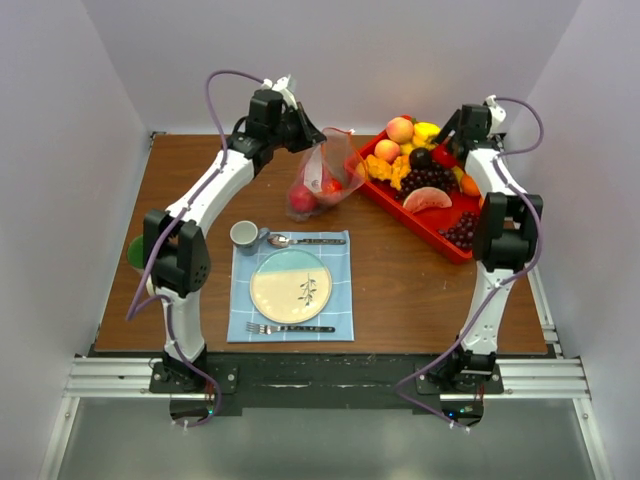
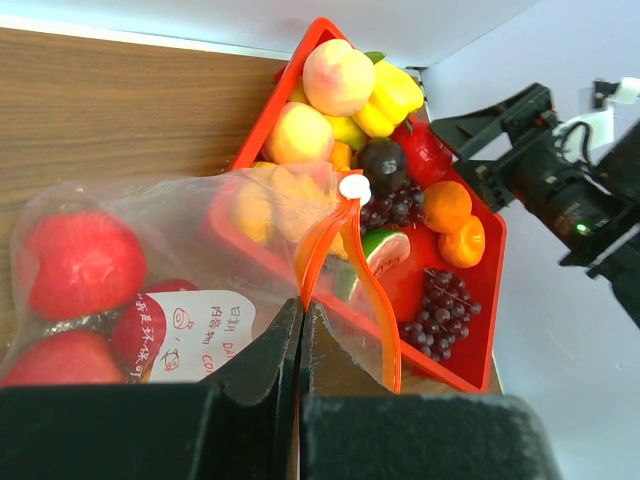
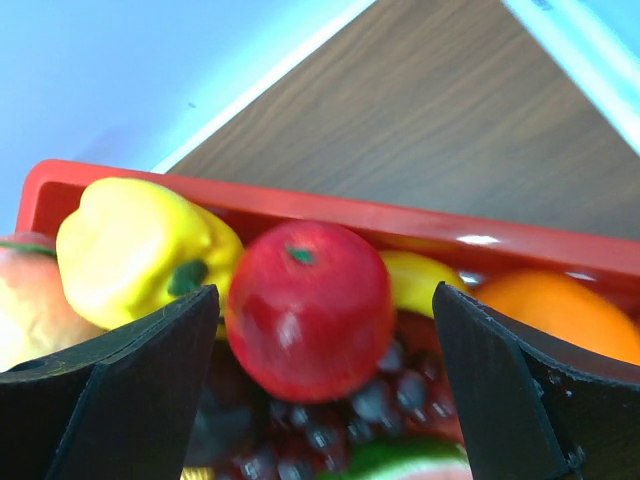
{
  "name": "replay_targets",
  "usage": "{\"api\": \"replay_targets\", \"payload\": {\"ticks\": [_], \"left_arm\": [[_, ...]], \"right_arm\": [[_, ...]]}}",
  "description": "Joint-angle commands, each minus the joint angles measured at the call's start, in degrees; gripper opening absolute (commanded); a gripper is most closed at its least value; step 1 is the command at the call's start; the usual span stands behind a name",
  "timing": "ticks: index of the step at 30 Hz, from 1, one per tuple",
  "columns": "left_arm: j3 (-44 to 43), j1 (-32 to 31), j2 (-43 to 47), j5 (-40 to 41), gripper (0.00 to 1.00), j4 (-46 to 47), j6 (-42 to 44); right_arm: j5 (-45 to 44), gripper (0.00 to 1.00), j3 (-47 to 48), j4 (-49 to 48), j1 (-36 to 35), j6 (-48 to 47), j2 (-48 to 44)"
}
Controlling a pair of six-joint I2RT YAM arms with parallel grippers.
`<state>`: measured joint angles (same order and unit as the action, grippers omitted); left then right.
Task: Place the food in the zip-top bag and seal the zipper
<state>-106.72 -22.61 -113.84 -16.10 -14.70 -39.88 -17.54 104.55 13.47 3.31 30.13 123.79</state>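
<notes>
The left gripper is pinched tight on the mouth edge of the bag, holding it up just left of the tray. The bag's bottom sags onto the table. Inside it lie red apples, pressed against the clear plastic beside a white printed label. The zipper runs up from the closed fingers as two orange-red strands that spread apart, so the mouth gapes toward the tray, with a small white slider at the top.

Over the tray's far end, the right gripper hangs with its jaws wide apart. A red apple sits between the two fingers, and the far one stands clearly off it. That apple rests on dark grapes, with a yellow pepper just to one side and an orange to the other.

The rest of the food is piled in the tray: a peach at the far corner and a watermelon slice near the middle.
</notes>
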Motion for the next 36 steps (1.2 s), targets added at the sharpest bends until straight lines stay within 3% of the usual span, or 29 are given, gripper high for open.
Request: {"api": "replay_targets", "payload": {"ticks": [1,7,10,17,20,30,36], "left_arm": [[-3.8,0.5,-0.6,-0.4,0.00,1.3,0.6],[-4.4,0.5,-0.9,0.1,0.00,0.5,0.8],[-4.1,0.6,-0.6,0.5,0.00,0.1,1.1],[-2.5,0.6,0.4,1.3,0.00,0.3,1.3],[-2.2,0.6,0.6,1.6,0.00,0.4,1.3],[0.3,1.0,1.4,0.7,0.00,1.4,0.8],[1.5,1.0,2.5,0.7,0.00,1.3,0.9]], "right_arm": [[2.2,0.92,3.9,-2.2,0.0,2.6,3.0],[3.2,0.91,4.8,-1.8,0.1,3.9,5.1],[2.1,0.84,1.4,-2.9,0.1,4.1,2.5],[-1.3,0.38,-5.1,-1.4,0.0,3.2,-5.9],[-2.3,0.31,-7.6,-0.6,0.0,2.5,-10.2],[4.0,0.23,-15.2,4.2,-3.3,2.1,-23.9],[6.2,0.24,-15.6,6.1,-18.5,2.6,-31.4]]}}
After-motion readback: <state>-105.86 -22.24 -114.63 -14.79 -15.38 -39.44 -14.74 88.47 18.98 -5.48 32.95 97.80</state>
